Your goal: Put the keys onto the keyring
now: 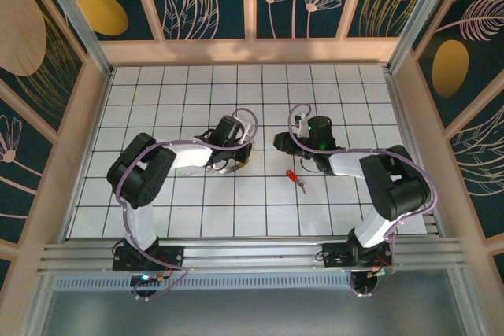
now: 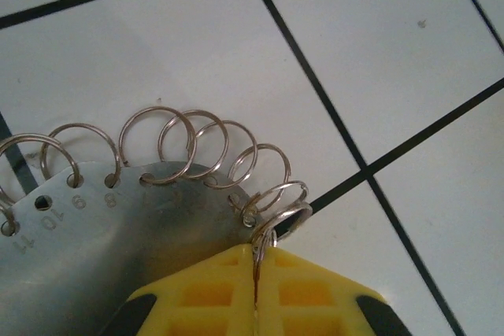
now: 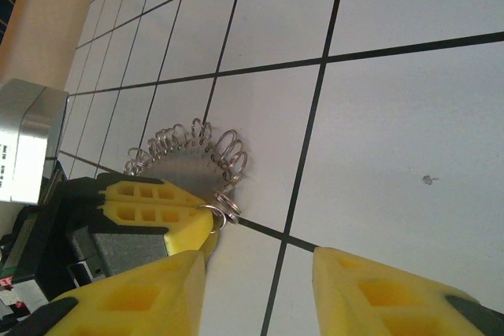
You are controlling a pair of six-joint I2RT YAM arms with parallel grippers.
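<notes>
The left gripper [image 2: 256, 261] is clamped on one rim loop of the silvery ridged keyring [image 2: 150, 234], which is partly cut off at the frame edge. The right gripper [image 3: 260, 285] has its fingers apart. The tiny red-headed key [image 1: 292, 178] lies on the tabletop [image 1: 197, 92] near it, with the blade hard to make out.

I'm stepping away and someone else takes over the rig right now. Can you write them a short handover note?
Left gripper: shut on the keyring, clamping a split ring on its rim.
Right gripper: open, empty, pointed toward the keyring.
Red-headed key: lying loose on the table, apart from both grippers.
Done: keyring gripped.
Left: pick up the key and thread it onto a ring.
</notes>
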